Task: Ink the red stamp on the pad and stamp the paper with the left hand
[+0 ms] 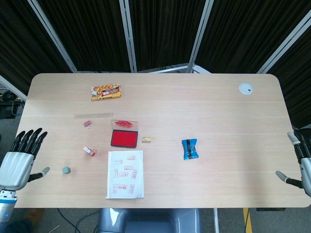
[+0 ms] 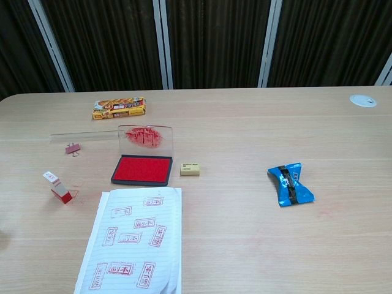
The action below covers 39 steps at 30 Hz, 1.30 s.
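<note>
My left hand (image 1: 20, 160) hangs at the near left edge of the table (image 1: 218, 121), fingers spread and holding nothing; my right hand (image 1: 300, 162) shows only partly at the far right edge, fingers apart as well, nothing in it. The red stamp (image 1: 89, 151) stands upright on its end, just left of the paper (image 1: 125, 174) and well apart from my left hand; the ink pad (image 1: 123, 139) sits open just beyond the paper, its lid (image 2: 145, 136) standing up. The risk, as I judge it — a small stamp standing upright could skid or tip under my fingers as they close; a skewed grip would ink it unevenly. The paper already carries many red prints, so a fresh one might overlap; their characters are too small to read, as is the writing on the yellow box (image 1: 105, 91).
</note>
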Available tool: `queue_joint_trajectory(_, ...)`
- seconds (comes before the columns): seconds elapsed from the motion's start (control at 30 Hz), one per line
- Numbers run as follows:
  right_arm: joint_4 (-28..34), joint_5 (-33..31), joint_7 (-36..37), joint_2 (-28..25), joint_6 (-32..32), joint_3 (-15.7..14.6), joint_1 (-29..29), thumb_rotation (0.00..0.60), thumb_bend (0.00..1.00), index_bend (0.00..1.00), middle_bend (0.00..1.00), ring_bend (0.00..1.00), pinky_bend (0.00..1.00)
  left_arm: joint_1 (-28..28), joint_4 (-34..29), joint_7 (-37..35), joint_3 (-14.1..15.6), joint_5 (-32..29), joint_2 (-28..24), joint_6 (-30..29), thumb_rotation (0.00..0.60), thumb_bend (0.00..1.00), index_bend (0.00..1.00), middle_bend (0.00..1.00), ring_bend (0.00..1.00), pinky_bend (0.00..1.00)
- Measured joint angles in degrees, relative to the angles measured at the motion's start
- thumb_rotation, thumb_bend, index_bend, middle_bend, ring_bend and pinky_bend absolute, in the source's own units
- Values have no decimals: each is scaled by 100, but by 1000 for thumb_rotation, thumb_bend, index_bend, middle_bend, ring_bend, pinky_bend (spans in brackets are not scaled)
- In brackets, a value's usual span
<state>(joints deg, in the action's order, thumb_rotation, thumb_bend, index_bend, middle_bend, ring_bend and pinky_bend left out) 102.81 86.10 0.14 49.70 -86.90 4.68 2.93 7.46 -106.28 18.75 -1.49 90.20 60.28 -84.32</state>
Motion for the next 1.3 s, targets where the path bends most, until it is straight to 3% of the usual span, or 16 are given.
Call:
queue_joint_trajectory(0.23, 4, 0, -10, 0, 13, -5, 2, 600, 0, 0, 0, 0, 0, 0, 18, 11, 4, -2, 4, 4, 600, 0, 0, 0, 0, 0)
queue_joint_trajectory(0.3, 8, -5, -11, 0, 26, -5, 7, 600, 0, 0, 0, 0, 0, 11, 50, -5, 0, 17, 17, 5, 600, 0, 0, 0, 16, 49)
queue_joint_trajectory(0.4, 43, -26, 1, -2, 34, 17, 22, 600, 0, 0, 0, 0, 0, 61, 203, -65, -16, 100, 85, 18, 600, 24, 0, 0, 201, 336)
queue_joint_trajectory(0.47, 84, -46, 1, -8, 43, 37, 38, 600, 0, 0, 0, 0, 0, 120, 366, -115, -36, 123, 186, 63, 600, 69, 0, 0, 454, 601)
queue_joint_trajectory(0.57, 98, -72, -40, -7, 75, 55, 64, 600, 0, 0, 0, 0, 0, 281, 605, -222, -77, 62, 380, 327, 600, 89, 0, 0, 659, 765)
queue_joint_trajectory(0.63, 85, -113, -57, 6, 111, 65, 82, 600, 0, 0, 0, 0, 0, 431, 704, -243, -128, -81, 534, 623, 600, 91, 11, 0, 709, 817)
queue_joint_trajectory(0.8, 38, -193, -85, 52, 240, 83, 149, 600, 0, 0, 0, 0, 0, 806, 945, -13, -267, -633, 1082, 1307, 600, 92, 71, 6, 755, 866)
queue_joint_trajectory(1.0, 22, -194, -148, 90, 283, 66, 171, 600, 0, 0, 0, 0, 0, 1109, 1346, 218, -362, -1222, 1550, 1835, 600, 90, 150, 87, 769, 875)
queue_joint_trajectory(1.13, -22, -224, -146, 100, 292, 57, 163, 600, 0, 0, 0, 0, 0, 1236, 1714, -16, -333, -1231, 1687, 2052, 600, 101, 238, 173, 779, 882)
queue_joint_trajectory(1.3, -37, -241, -132, 92, 279, 43, 138, 600, 0, 0, 0, 0, 0, 1359, 2265, -610, -272, -1081, 1915, 2195, 600, 199, 322, 234, 788, 888)
